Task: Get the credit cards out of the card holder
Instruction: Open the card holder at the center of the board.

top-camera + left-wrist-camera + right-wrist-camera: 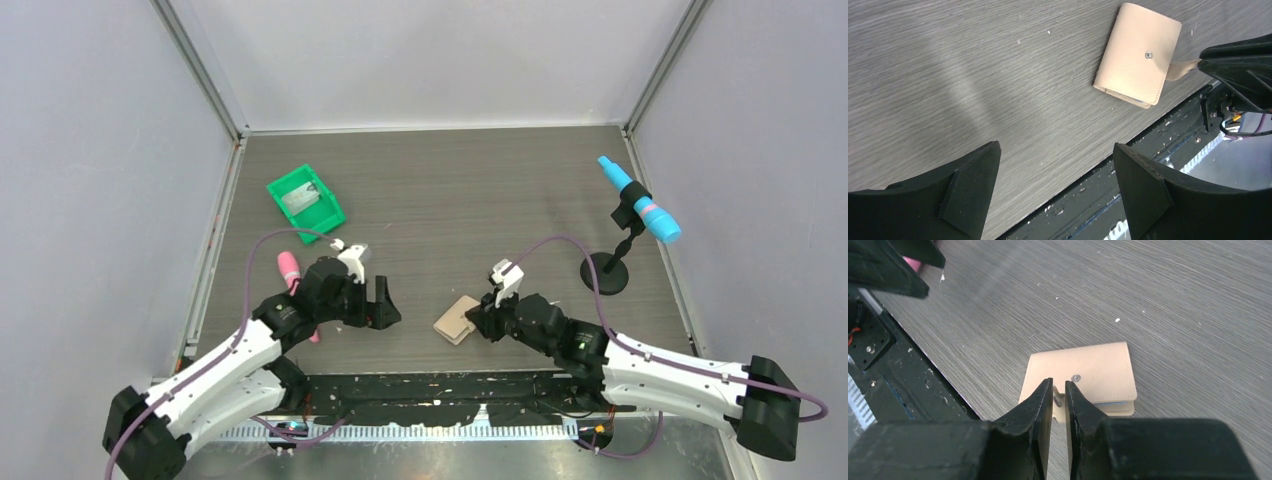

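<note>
Step in hand: opening the flap, as I judge it. The flat tan leather-like folding card holder (1093, 367) lies closed on the grey wood-grain counter (450, 200), near its front edge.
Right tool (1058, 407): its jaws stand close together with only a thin slit between them. The holder's small tan strap tab (1179, 70) sits in that slit. I cannot tell whether they are biting on it.
Left tool (1055, 185): spread wide with nothing between its jaws, hanging over bare counter well to the left of the holder.
Doing it well: I would get a firm bite on the tab before pulling. I would then lift it up and over the holder rather than sideways, since a sideways tug would likely drag the light holder along. Bringing the left tool in to pin the body down should also help.
Risk: the holder lies close to the front edge, so a drag that way could tip it off.
Card holders: one.
Credit cards (1115, 404): only a thin pale blue edge peeks from the holder's side, so I cannot tell the number.
Strap tabs: one.
Tools: two.
Other things: one green plastic bin (320, 218), one small pink cylinder (288, 266) and one light blue tube on a black stand (640, 205).
</note>
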